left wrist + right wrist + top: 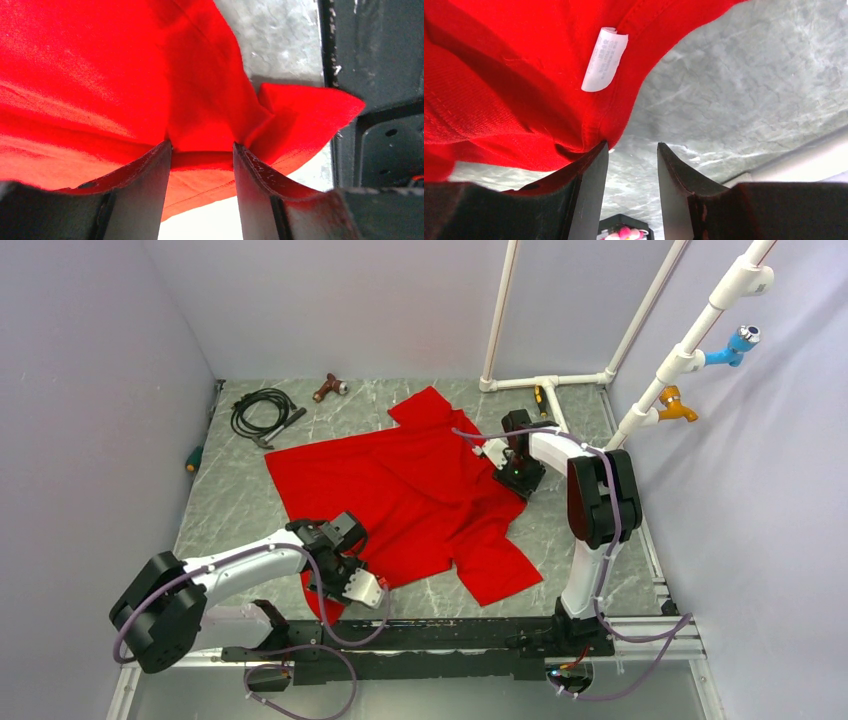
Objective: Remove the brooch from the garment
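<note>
My overhead camera sits high behind both arm bases and looks down and forward over the whole grey marbled surface (560,530) and the spread bright red short-sleeved T-shirt (400,490). My left wrist camera peers out between its own dark fingers (145,185), pressed close to a bunched shirt edge. My right wrist camera looks just as closely past its fingers (589,190) at the neckline with its small white label (605,59); all three views share that red cloth.
</note>
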Controlling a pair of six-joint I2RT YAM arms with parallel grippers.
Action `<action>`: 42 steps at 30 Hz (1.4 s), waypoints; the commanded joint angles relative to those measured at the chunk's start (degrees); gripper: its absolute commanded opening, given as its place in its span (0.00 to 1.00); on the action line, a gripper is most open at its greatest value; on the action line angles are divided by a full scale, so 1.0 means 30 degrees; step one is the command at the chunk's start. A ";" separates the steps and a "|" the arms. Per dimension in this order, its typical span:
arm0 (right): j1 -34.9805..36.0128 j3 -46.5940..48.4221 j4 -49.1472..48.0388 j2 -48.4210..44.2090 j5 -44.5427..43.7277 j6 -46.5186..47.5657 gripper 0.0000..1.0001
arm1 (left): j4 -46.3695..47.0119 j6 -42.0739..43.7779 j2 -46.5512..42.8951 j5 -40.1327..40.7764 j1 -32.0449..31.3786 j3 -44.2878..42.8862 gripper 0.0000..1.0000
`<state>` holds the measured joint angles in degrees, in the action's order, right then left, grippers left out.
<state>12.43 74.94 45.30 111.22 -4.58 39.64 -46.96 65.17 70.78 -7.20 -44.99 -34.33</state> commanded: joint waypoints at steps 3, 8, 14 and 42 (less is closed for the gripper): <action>-0.0655 -0.0551 0.0122 -0.0003 -0.2076 0.1283 0.44 | -0.3048 0.0385 -0.0389 0.0473 0.0471 0.1303 0.54; -0.0771 0.0069 0.0460 -0.0420 -0.2392 0.1297 0.46 | -0.3667 0.1240 -0.0558 0.0517 0.1611 0.1112 0.53; -0.0762 0.1853 0.2109 -0.1993 -0.0765 0.0568 0.67 | -0.5347 0.1980 -0.1403 -0.0836 0.2777 -0.0551 0.67; 0.8780 -1.0223 0.2543 -1.0641 0.5353 0.6944 0.64 | -0.4505 -0.6505 0.1956 -1.0517 1.5532 -1.1335 0.82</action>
<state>37.58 46.00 57.84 76.58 13.23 58.30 -60.23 48.56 75.09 -33.17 -1.65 -64.27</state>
